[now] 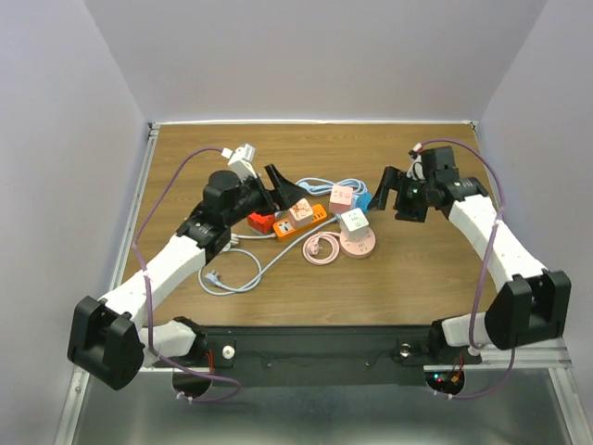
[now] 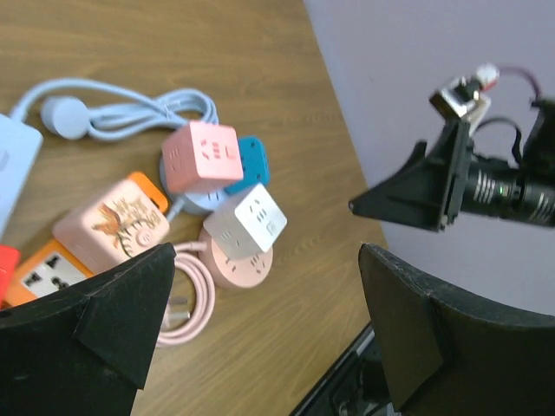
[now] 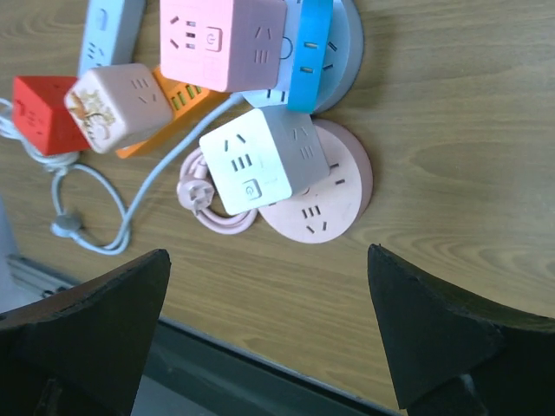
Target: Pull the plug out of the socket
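Hovering released, the right pincer [image 1: 398, 197] is nearer the white cube plug [image 1: 353, 221], which lies at its 8 o'clock, seated upright on the pink round socket [image 1: 358, 244] on the wooden bench [image 1: 435, 278]. The left pincer [image 1: 283, 190], also released, has it at 4 o'clock. The right wrist view shows the plug overlapping the socket's 10 o'clock edge.

A wooden table [image 1: 417, 269] carries an orange power strip [image 1: 318, 217], a round pink socket [image 1: 359, 247] with a coiled pink cable [image 1: 321, 248] just beside, a pale blue cable [image 1: 243, 278], and seemingly a red cube adapter [image 1: 261, 222]
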You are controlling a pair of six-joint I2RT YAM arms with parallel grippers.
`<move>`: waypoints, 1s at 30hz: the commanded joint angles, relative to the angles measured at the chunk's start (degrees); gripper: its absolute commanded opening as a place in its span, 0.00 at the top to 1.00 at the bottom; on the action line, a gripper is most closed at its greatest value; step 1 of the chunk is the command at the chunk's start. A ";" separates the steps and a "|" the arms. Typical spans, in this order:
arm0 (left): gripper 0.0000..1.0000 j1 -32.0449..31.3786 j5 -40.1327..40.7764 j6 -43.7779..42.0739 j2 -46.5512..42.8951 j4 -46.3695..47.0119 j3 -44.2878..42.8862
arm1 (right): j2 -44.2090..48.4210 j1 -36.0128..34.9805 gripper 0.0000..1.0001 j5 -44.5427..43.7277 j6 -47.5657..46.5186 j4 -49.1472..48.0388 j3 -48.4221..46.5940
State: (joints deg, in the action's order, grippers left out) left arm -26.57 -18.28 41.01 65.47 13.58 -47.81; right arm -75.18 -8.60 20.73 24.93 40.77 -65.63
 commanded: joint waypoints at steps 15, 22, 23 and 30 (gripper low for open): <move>0.01 -6.39 6.51 -0.06 0.71 -0.49 -1.06 | -17.10 -20.66 0.00 -27.67 -12.97 2.29 -11.02; 0.01 -6.39 6.77 0.82 -0.70 -0.66 0.70 | -21.15 -23.74 0.00 -30.93 -12.54 0.71 -9.79; 0.01 -6.48 6.68 0.82 -0.78 -0.66 0.88 | -21.33 -23.83 0.00 -30.40 -12.45 0.19 -9.70; 0.02 -7.09 5.81 1.70 1.40 -1.89 1.85 | -23.17 -23.92 0.09 -33.65 -10.69 -1.57 -9.78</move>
State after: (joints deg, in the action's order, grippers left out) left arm -32.91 -11.88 42.24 66.59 11.35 -46.50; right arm -97.84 -32.56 -9.13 13.32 41.58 -75.18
